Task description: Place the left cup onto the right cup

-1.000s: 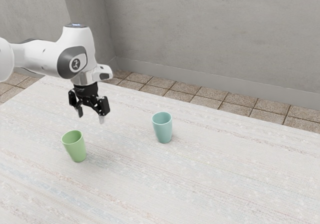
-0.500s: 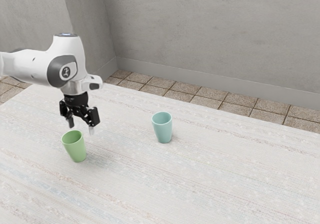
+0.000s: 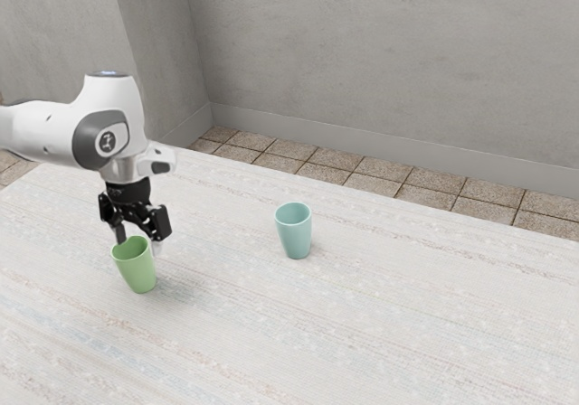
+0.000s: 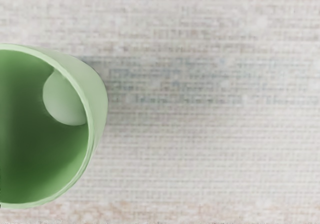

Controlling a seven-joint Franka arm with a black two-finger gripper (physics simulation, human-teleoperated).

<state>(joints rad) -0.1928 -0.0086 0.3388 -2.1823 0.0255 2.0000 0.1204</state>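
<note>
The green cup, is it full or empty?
Empty. The wrist view looks down into the green cup, and its bare walls and pale bottom are plain to see. It stands upright.

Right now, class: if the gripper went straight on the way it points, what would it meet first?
Probably the green cup: the open gripper points down at its rim. Depth is unclear, so one finger might strike the rim rather than slide past the wall.
</note>
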